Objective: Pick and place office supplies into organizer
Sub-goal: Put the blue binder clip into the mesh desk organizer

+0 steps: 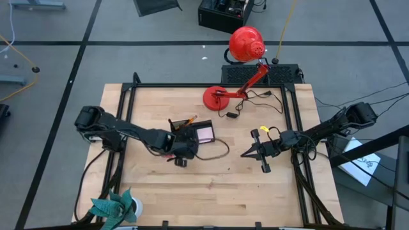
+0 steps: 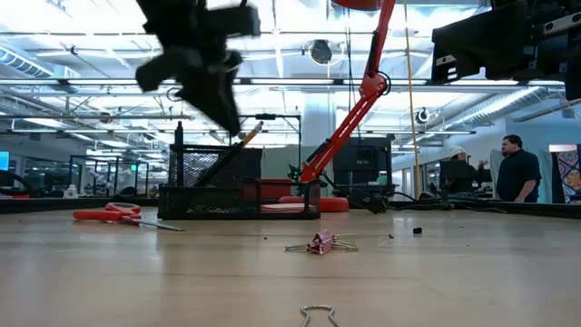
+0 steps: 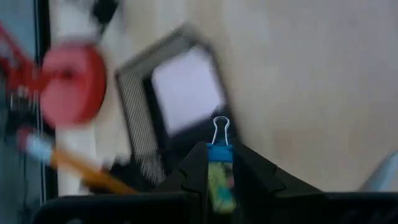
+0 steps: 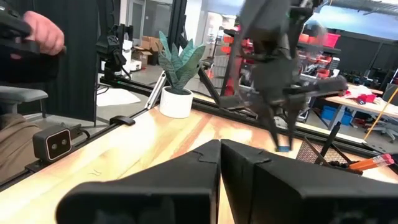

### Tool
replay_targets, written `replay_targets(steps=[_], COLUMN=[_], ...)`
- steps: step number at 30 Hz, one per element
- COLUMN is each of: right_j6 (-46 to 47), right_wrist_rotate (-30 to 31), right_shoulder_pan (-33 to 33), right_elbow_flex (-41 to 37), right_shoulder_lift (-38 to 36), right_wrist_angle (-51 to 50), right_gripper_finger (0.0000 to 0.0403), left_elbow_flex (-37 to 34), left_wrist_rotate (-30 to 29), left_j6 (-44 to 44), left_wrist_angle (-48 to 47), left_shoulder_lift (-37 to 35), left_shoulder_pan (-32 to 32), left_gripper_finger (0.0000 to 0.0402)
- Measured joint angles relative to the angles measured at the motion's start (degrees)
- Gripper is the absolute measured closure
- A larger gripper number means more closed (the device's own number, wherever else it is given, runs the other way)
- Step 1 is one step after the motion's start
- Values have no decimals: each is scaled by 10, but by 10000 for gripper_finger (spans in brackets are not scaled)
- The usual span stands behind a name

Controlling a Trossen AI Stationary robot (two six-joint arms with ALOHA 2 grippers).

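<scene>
holding a small blue binder clip [image 3: 219,153] between its fingertips, your left gripper [image 3: 219,163] hangs above the table with the jaws nearly closed on the clip's body and the wire loop pointing straight out ahead of them. just beyond the jaws, along that same line, sits the black mesh organizer [image 3: 138,118], its pale pink notepad [image 3: 186,87] already lying flat in the nearest compartment. so the clip's long axis runs toward the tray, and the drop spot lies ahead and below rather than off to either side. an orange pencil [image 3: 78,169] leans out of the organizer to one side of the jaws, so you'll likely want to keep clear of it on the way in. farther on, past the tray, stands the red lamp base [image 3: 69,83].

your right gripper [image 1: 255,151] waits well apart on the far side of the organizer, fingers pressed together and empty. the left arm is plainly the nearer one. red-handled scissors [image 2: 116,214] and a pink binder clip [image 2: 320,242] lie on the table, not yet collected.
</scene>
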Motion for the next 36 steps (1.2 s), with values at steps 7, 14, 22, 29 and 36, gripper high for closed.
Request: replay_targets(steps=[7,14,22,29,36], right_j6=[0,0,0,0,0], right_wrist_rotate=[0,0,0,0,0], right_shoulder_pan=[0,0,0,0,0], right_elbow_flex=[0,0,0,0,0], right_shoulder_lift=[0,0,0,0,0], right_wrist_angle=[0,-2,-4,-4,-4], right_gripper_finger=[399,399,399,399,399], left_elbow_flex=[0,0,0,-57,-98], left_wrist_rotate=[-1,33,43,54,55], left_j6=[-78,-109,-113,-113,-116], left_wrist_angle=[-43,-66,-65,-12,28], left_shoulder_lift=[6,15,18,18,18], left_shoulder_pan=[39,61,70,73,89], left_gripper_finger=[345,340,339,339,339])
